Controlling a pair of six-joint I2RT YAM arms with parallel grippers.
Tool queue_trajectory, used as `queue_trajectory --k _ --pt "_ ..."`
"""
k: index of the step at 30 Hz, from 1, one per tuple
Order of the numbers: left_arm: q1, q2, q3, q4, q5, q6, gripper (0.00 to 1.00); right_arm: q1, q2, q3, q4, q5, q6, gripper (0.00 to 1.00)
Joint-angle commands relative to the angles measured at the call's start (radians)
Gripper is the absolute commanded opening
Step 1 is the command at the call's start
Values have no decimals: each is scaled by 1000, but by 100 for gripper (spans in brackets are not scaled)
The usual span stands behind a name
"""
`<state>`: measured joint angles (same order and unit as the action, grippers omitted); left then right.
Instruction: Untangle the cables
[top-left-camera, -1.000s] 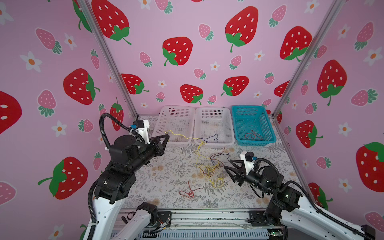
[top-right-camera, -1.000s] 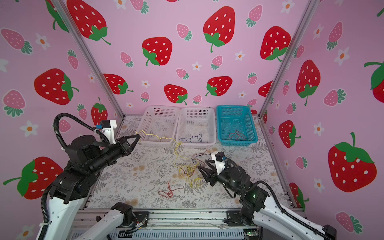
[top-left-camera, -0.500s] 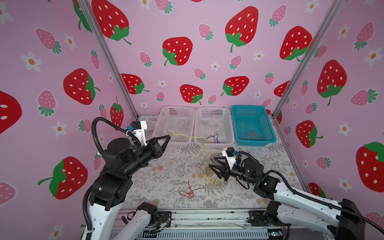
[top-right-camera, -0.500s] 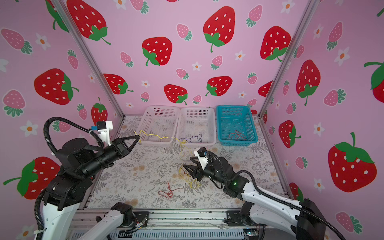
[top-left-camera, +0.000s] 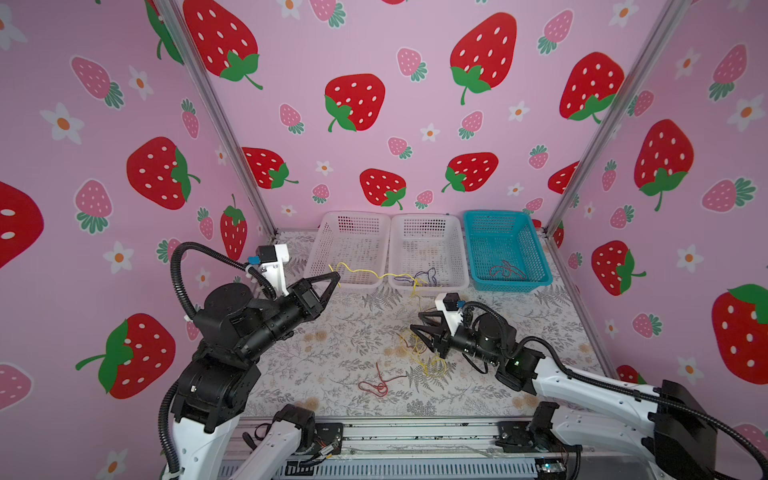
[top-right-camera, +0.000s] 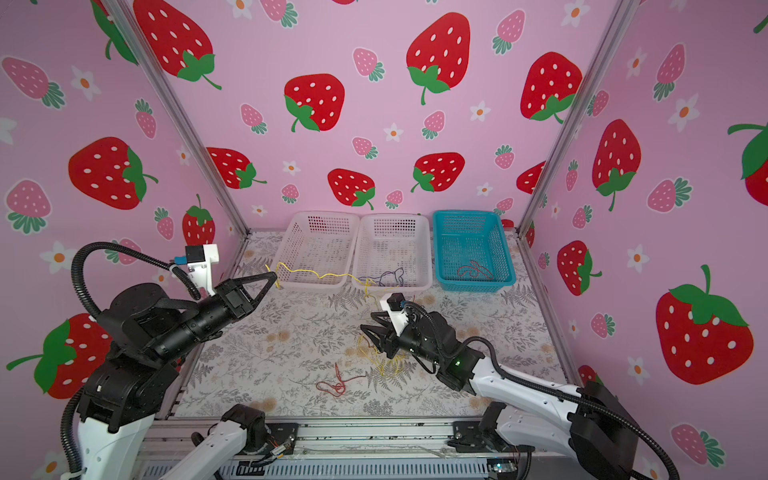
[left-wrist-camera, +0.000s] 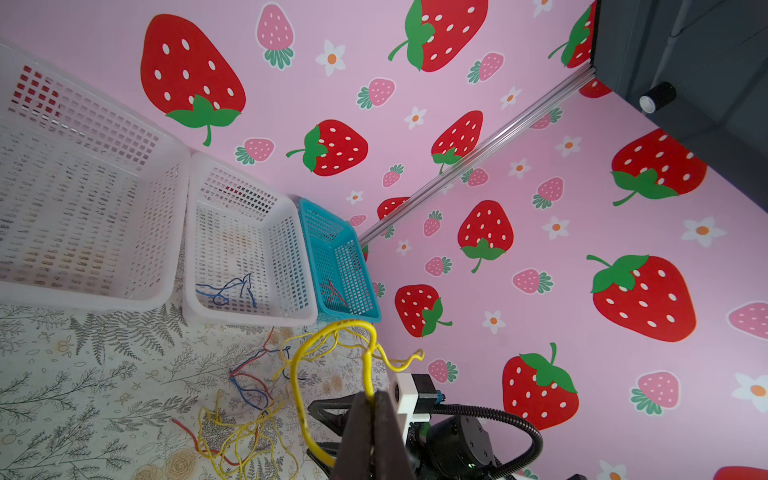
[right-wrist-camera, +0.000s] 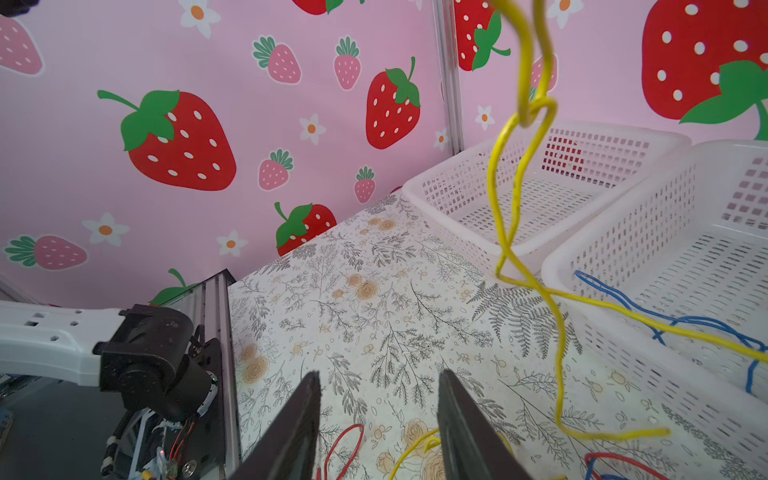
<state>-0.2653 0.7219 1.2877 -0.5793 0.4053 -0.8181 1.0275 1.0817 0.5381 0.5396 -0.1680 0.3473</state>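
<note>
My left gripper is raised in front of the left white basket, shut on a yellow cable. That cable runs right across the basket fronts and drops toward a tangle of yellow, red and blue cables on the mat. My right gripper is held well above the tangle. It is open, with mat, a red loop and a yellow strand showing between its fingers. A separate red cable lies nearer the front.
Two white baskets and a teal basket line the back. The middle one holds a blue cable; the teal one holds a red cable. Pink walls close three sides, and a metal rail runs along the front.
The right gripper has moved left to the tangle and its jaws have narrowed somewhat. The left gripper stays shut on the yellow cable, which now runs straighter.
</note>
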Motion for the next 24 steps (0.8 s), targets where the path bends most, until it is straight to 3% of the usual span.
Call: queue_trajectory --k 1,24 --pt "4 -9 9 38 27 -20 0 5 1 14 53 59 -14 47" --pt "4 -27 -14 53 43 -38 0 4 149 96 108 145 -64 40"
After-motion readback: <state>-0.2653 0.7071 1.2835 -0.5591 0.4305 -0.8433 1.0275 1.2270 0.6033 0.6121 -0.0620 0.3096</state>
